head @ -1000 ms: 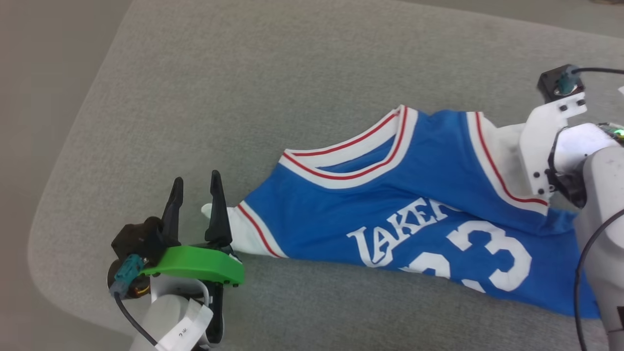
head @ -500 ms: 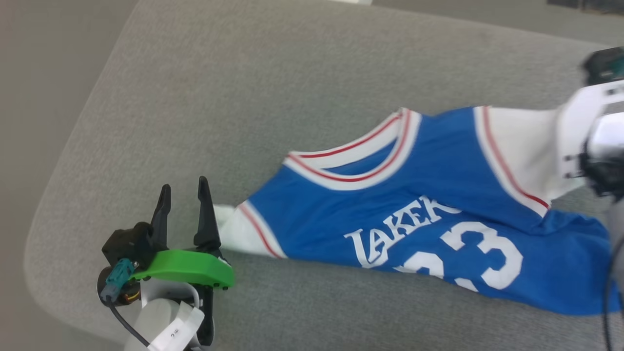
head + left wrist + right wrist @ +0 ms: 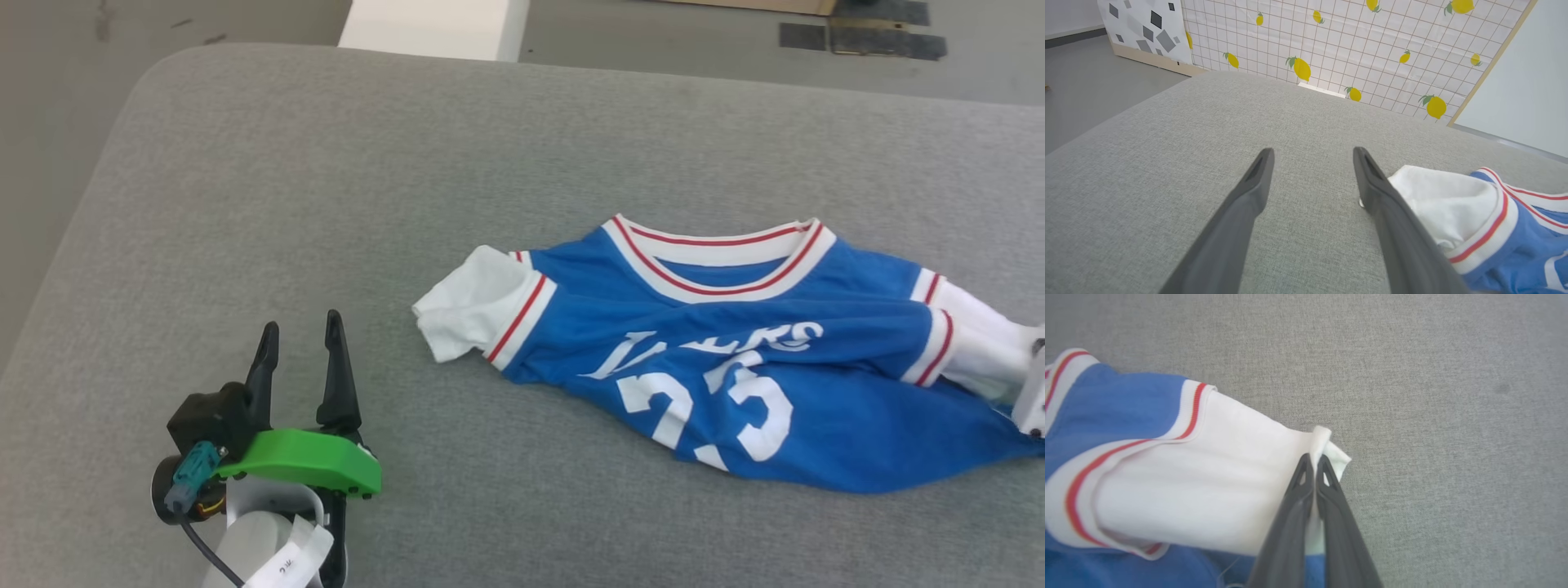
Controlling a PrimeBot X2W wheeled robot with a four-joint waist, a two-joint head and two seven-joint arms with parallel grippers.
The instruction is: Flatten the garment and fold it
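The garment point(image 3: 735, 359), a royal-blue jersey with white lettering, white sleeves and red-and-white trim, lies rumpled on the grey cushion point(image 3: 326, 188), collar toward the far side. My left gripper point(image 3: 298, 343) stands open at the lower left, a short way left of the white sleeve point(image 3: 469, 302). From the left wrist, that sleeve point(image 3: 1449, 204) lies just right of my open left gripper point(image 3: 1312, 154), apart from the fingers. My right gripper point(image 3: 1314, 459) is shut on the edge of the other white sleeve point(image 3: 1208, 490). A white part of the right wrist point(image 3: 1030, 392) shows at the frame's right edge.
The cushion's rounded left edge point(image 3: 90, 229) drops to a grey floor point(image 3: 49, 122). A white block point(image 3: 433, 28) and dark mats point(image 3: 865, 37) lie beyond the far edge. A lemon-patterned wall point(image 3: 1331, 49) stands behind the cushion.
The head camera has tilted, so the whole picture shifted. My right gripper shut on the white sleeve. The jersey's right side has been drawn out and the garment now lies turned and further right.
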